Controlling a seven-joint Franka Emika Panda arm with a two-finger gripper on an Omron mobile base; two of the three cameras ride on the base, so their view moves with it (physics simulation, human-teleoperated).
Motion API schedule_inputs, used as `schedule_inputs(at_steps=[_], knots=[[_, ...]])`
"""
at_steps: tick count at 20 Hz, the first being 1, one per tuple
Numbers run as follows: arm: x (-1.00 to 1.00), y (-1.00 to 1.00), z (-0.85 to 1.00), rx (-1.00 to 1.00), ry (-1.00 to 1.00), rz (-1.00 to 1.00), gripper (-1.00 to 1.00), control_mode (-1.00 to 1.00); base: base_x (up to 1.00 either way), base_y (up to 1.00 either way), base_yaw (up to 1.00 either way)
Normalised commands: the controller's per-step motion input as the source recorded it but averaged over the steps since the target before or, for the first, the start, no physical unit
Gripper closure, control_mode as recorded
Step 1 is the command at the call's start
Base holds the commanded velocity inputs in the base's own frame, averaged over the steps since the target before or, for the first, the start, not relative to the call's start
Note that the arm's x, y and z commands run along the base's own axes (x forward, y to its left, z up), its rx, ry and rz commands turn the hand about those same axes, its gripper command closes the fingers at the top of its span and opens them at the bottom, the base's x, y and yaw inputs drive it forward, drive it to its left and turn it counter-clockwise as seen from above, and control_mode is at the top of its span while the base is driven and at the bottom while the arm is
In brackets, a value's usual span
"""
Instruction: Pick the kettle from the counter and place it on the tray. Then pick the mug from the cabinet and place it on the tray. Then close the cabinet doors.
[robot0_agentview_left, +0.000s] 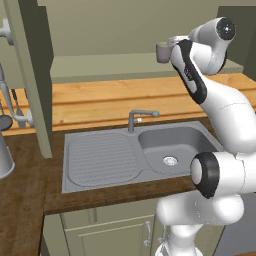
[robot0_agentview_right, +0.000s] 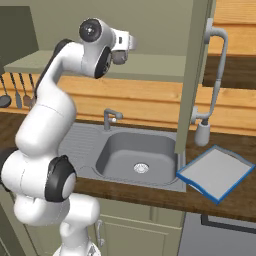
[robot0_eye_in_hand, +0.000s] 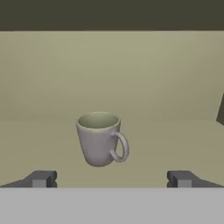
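Jaws standing wide apart, the tool (robot0_eye_in_hand: 111, 178) is lining up on the mug (robot0_eye_in_hand: 99, 138) near the cabinet shelf's (robot0_eye_in_hand: 43, 144) front edge; it should be straddling the body, avoiding the right-side handle.

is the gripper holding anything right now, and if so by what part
Nothing is held. The two-finger gripper is open, its dark tips spread wide, short of the plain grey-beige mug standing upright on the pale green cabinet shelf.

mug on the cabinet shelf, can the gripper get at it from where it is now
Probably yes. In the hand view the mug stands upright on the pale shelf, with the open gripper aimed at it and nothing between the fingertips and the mug. Its handle points to the view's right.
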Motion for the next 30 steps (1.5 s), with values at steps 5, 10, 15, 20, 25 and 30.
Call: schedule_inputs(at_steps=[5,10,15,20,25,30], knots=[[0.30,-0.01,-0.20,0.00,-0.05,0.01,-1.00,-1.00,0.00,0.00,0.00],[0.32,0.00,-0.19,0.00,-0.07,0.03,-1.00,-1.00,0.00,0.00,0.00],[0.38,-0.08,-0.09,0.00,-0.06,0.05,-1.00,-1.00,0.00,0.00,0.00],[0.26,-0.05,-0.06,0.00,-0.04,0.05,-1.00,-1.00,0.00,0.00,0.00],[0.10,-0.02,-0.11,0.00,-0.03,0.09,-1.00,-1.00,0.00,0.00,0.00],[0.11,-0.05,-0.13,0.00,-0.02,0.12,-1.00,-1.00,0.00,0.00,0.00]])
